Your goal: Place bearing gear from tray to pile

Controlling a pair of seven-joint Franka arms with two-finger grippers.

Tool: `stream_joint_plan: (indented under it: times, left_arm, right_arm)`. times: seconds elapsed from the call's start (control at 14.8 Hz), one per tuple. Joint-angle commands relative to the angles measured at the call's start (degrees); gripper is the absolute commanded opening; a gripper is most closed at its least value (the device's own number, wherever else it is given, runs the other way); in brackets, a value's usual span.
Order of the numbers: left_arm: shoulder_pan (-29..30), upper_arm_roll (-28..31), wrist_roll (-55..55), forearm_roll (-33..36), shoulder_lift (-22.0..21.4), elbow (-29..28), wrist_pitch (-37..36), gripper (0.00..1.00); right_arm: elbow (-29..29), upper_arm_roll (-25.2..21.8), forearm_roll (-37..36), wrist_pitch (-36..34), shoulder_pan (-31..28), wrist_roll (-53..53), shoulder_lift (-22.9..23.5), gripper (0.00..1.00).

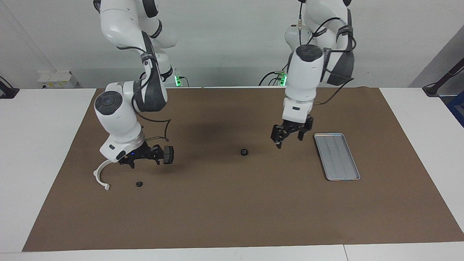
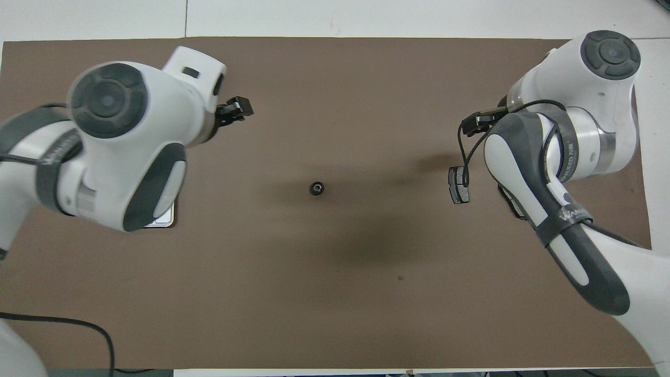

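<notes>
Black bearing gear (image 1: 244, 152) mid-mat, silver tray (image 1: 336, 156) seemingly empty

Brown mat (image 1: 232, 203) on the bench (image 1: 40, 145): matt, flat, like paper or thin card. Tray (image 1: 337, 156): silver-grey metal, ribbed, a little shiny. Small gear (image 1: 244, 152): black, dull, with a shiny bit in the middle. Half-ring (image 1: 100, 177): white smooth plastic. Pad (image 1: 168, 154): dark grey, matt, rough-looking. Arm shells: glossy white plastic with dark grey smooth parts.

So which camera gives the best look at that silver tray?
The facing view: the tray lies fully visible there, ribs and rim clear. In the overhead view the left arm covers nearly all of it; only one corner peeks out.
</notes>
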Motion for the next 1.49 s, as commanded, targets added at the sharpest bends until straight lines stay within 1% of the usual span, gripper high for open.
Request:
stream_joint_plan:
  times: [0.0, 0.14, 0.2, 0.27, 0.34, 0.41, 0.47, 0.54, 0.61, 0.74, 0.88, 1.01, 1.08, 1.15, 1.22, 1.35, 1.42]
  left_arm:
    - [8.3, -0.2, 12.4, 2.6, -0.3, 3.4, -0.6, 1.00]
    - [15.4, 0.0, 22.9, 2.6, -1.3, 5.7, -1.1, 1.00]
    - [18.0, 0.0, 27.3, 2.4, -2.8, 5.7, -1.9, 1.00]
    - [20.3, -0.3, 30.9, 2.0, -4.4, 5.6, -4.3, 1.00]
    - [21.9, -0.4, 33.5, 0.0, -6.2, 5.7, -7.9, 1.00]
    - [22.5, 0.1, 35.9, -1.9, -8.8, 5.3, -11.7, 1.00]
    - [22.6, 0.1, 36.9, -2.2, -11.0, 5.0, -15.7, 1.00]
    - [22.6, 0.2, 37.0, -2.2, -12.4, 5.0, -21.0, 1.00]
    - [22.6, 0.3, 37.0, -2.2, -12.8, 4.9, -24.4, 1.00]
    - [22.5, 0.2, 37.0, -2.3, -14.6, 1.7, -25.5, 1.00]
    - [21.8, 0.1, 37.0, -2.3, -15.4, 0.4, -28.5, 1.00]
    - [21.6, -0.3, 37.1, -2.3, -15.9, -0.3, -30.4, 1.00]
    - [21.6, -0.5, 37.1, -2.4, -15.8, 0.0, -31.3, 1.00]
    - [21.3, -0.6, 37.2, -2.8, -15.6, 0.5, -32.1, 1.00]
    - [21.4, -0.7, 37.2, -4.6, -15.6, 1.0, -32.1, 1.00]
    - [21.2, -0.7, 37.0, -7.5, -15.2, 1.9, -32.0, 1.00]
    - [20.7, -0.7, 37.0, -7.6, -15.1, 2.0, -32.0, 1.00]
  right_arm:
    - [1.1, 0.1, 0.8, -2.7, 9.2, 22.4, -0.9, 1.00]
    - [1.1, 0.2, 1.3, -2.0, 14.4, 37.9, -1.0, 1.00]
    - [1.1, 0.7, 1.7, -1.5, 16.6, 43.0, -0.7, 1.00]
    - [1.1, 0.7, 1.8, -0.1, 19.0, 47.2, -0.2, 1.00]
    - [0.9, 0.8, 1.8, 1.2, 20.7, 50.8, 0.2, 1.00]
    - [0.9, 0.8, 1.8, 2.4, 21.9, 53.6, 1.1, 1.00]
    - [0.9, 0.8, 1.8, 3.2, 23.3, 55.8, 1.4, 1.00]
    - [1.0, 0.7, 1.7, 3.9, 24.6, 58.5, 1.9, 1.00]
    - [1.1, 0.6, 0.9, 4.9, 25.9, 61.1, 3.1, 1.00]
    - [1.8, 0.4, -0.9, 6.8, 29.0, 65.8, 7.0, 1.00]
    - [3.7, 0.6, -4.2, 9.9, 29.8, 70.6, 11.1, 1.00]
    - [4.7, 0.6, -5.2, 10.7, 30.0, 71.3, 13.7, 1.00]
    - [4.8, 0.6, -5.5, 11.2, 30.0, 71.3, 14.4, 1.00]
    - [4.8, 0.6, -5.5, 13.0, 29.9, 71.2, 14.9, 1.00]
    - [4.4, 0.7, -5.6, 14.1, 29.8, 71.2, 15.0, 1.00]
    - [4.2, 0.7, -5.6, 14.6, 29.6, 71.2, 15.0, 1.00]
    - [4.2, 0.7, -5.6, 14.8, 29.5, 71.2, 15.0, 1.00]
